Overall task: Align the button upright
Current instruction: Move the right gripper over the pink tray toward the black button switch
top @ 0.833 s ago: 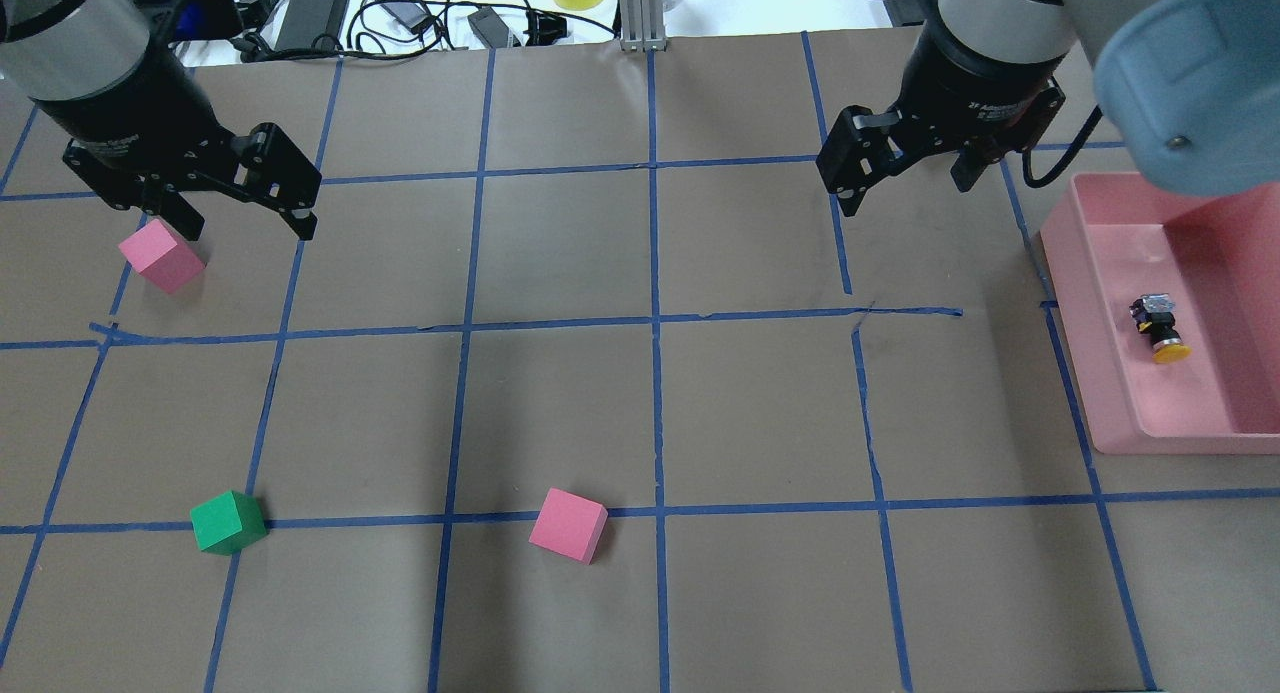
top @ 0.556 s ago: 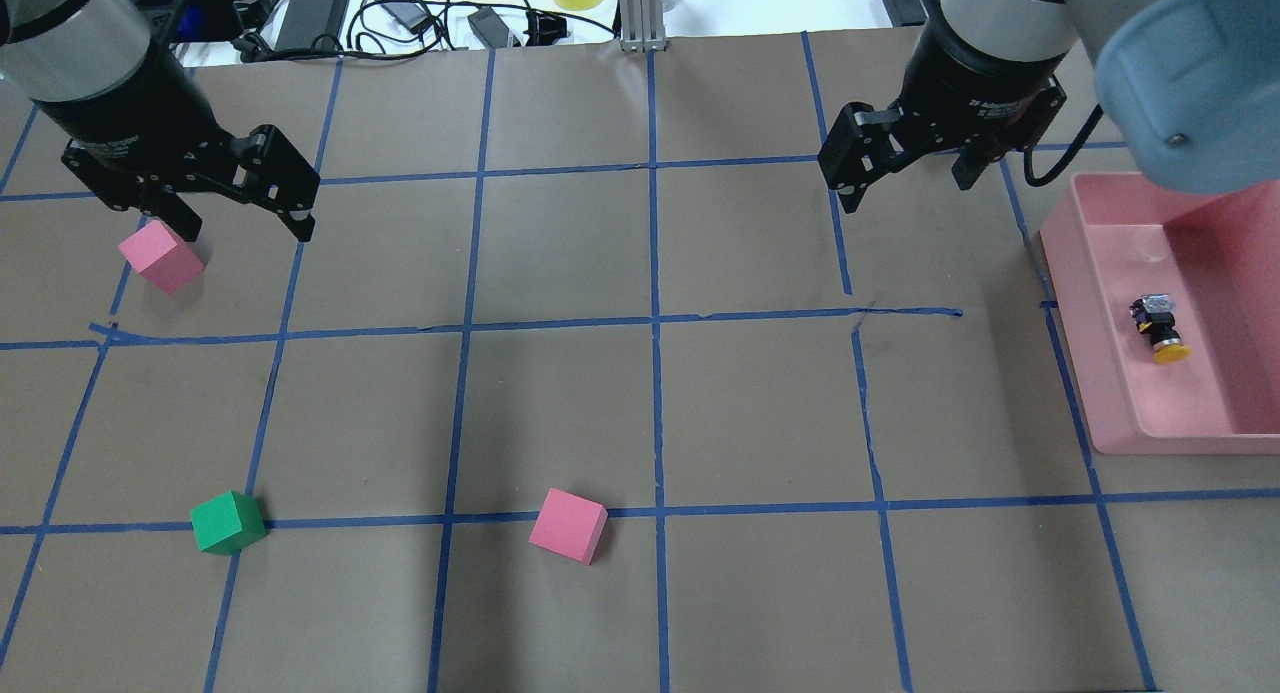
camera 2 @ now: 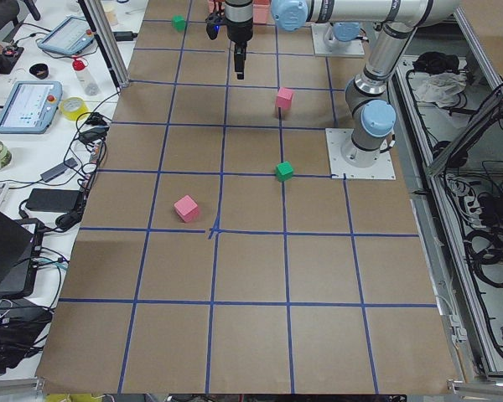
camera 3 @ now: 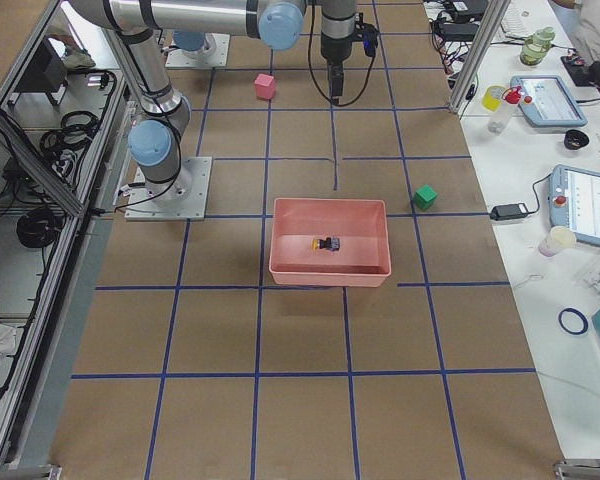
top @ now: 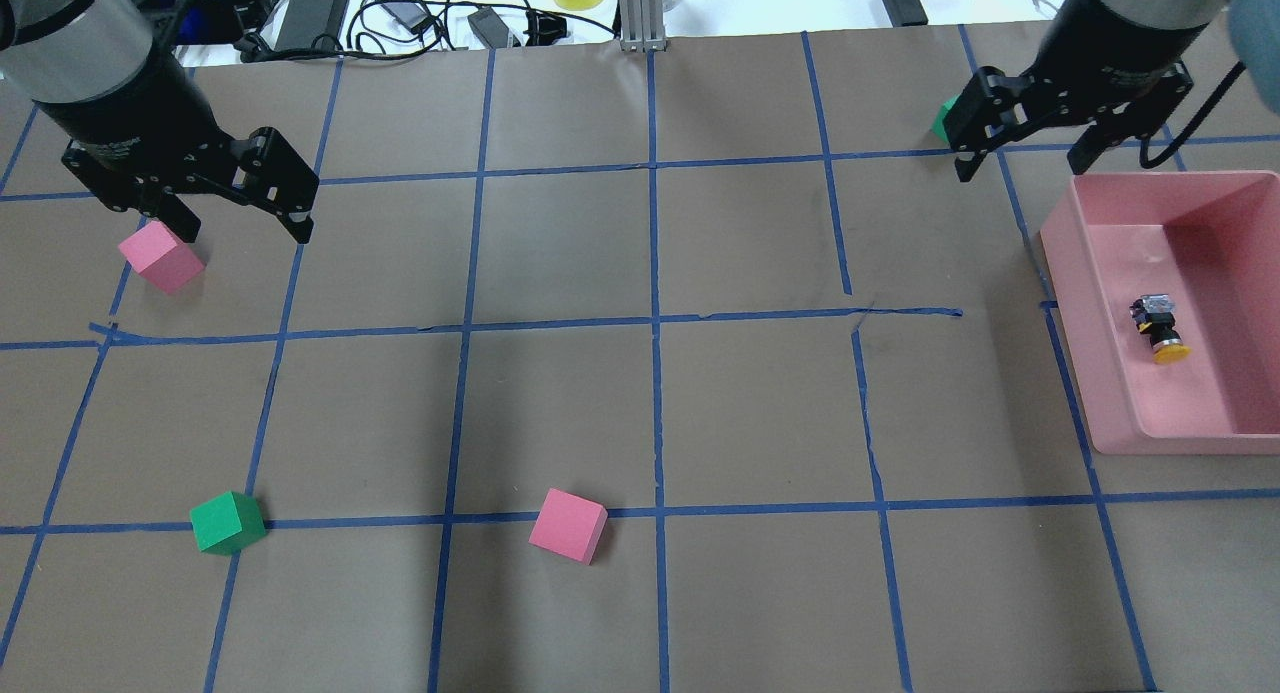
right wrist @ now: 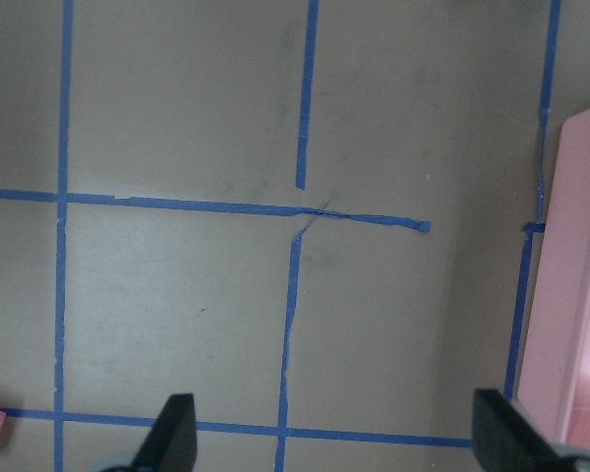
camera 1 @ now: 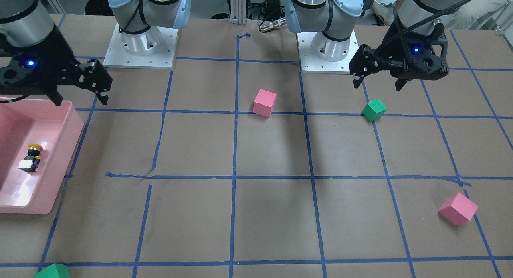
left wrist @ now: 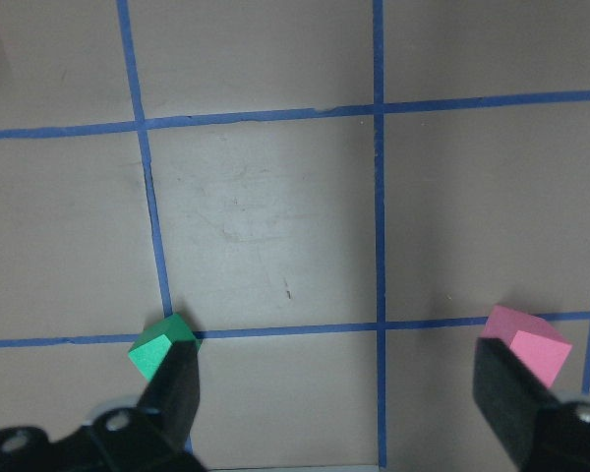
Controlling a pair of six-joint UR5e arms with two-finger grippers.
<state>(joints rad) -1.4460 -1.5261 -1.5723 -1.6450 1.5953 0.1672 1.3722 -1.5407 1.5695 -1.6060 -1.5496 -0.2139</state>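
Observation:
The button [top: 1160, 328] lies on its side in the pink tray [top: 1080, 353] at the right, with its yellow cap toward the robot and its whitish block away. It also shows in the front view [camera 1: 32, 157] and the right side view [camera 3: 329, 243]. My right gripper [top: 1022, 168] is open and empty. It hovers above the table just outside the tray's near left corner. In its wrist view [right wrist: 339, 438] only the tray's edge [right wrist: 570, 295] shows. My left gripper [top: 243, 235] is open and empty at the far left.
A pink cube [top: 160, 256] lies farther from the robot than the left gripper. A green cube [top: 227, 522] and a second pink cube [top: 568, 525] sit near the front. Another green cube [top: 940, 121] is partly hidden behind the right gripper. Cables and a tape roll lie past the far edge.
My right gripper has moved to the right and farther from the robot, toward the tray's near left corner, and stayed open. The left gripper, the button and the cubes have not moved.

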